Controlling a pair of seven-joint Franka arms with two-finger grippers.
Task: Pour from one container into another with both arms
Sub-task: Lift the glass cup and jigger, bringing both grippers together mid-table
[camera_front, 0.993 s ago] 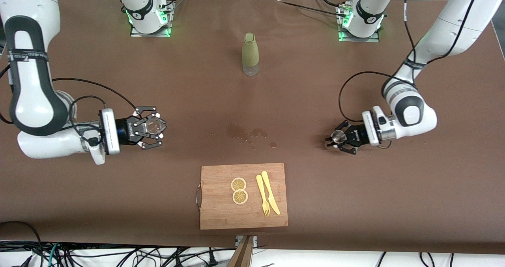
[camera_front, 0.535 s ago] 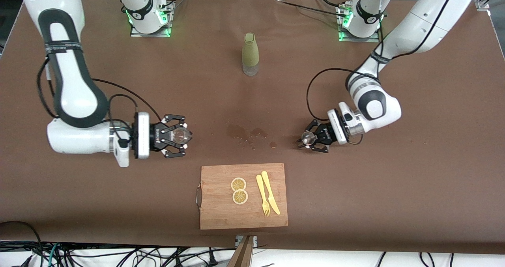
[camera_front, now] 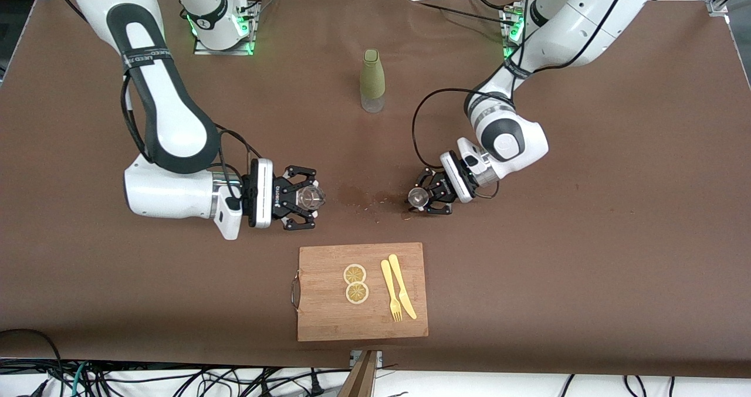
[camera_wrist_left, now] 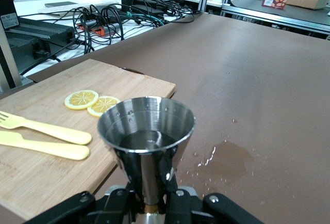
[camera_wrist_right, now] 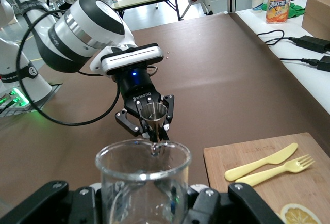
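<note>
My right gripper (camera_front: 305,199) is shut on a clear glass beaker (camera_front: 311,197), held upright well above the table; the right wrist view shows the beaker (camera_wrist_right: 143,175) close up between the fingers. My left gripper (camera_front: 422,197) is shut on a small steel jigger (camera_front: 417,196), also upright. In the left wrist view the jigger (camera_wrist_left: 146,128) holds some dark liquid, and my left gripper (camera_wrist_left: 149,185) clamps its narrow stem. The two containers face each other across a wet patch (camera_front: 358,196). The right wrist view also shows the jigger (camera_wrist_right: 153,113).
A wooden cutting board (camera_front: 364,323) lies nearer the front camera, carrying two lemon slices (camera_front: 355,283), a yellow fork (camera_front: 391,291) and a knife (camera_front: 402,285). A green bottle (camera_front: 372,80) stands farther back, mid-table. Cables hang off the table's front edge.
Both arms have swung in toward the middle of the table, bringing the beaker and the jigger much closer together over the wet patch.
</note>
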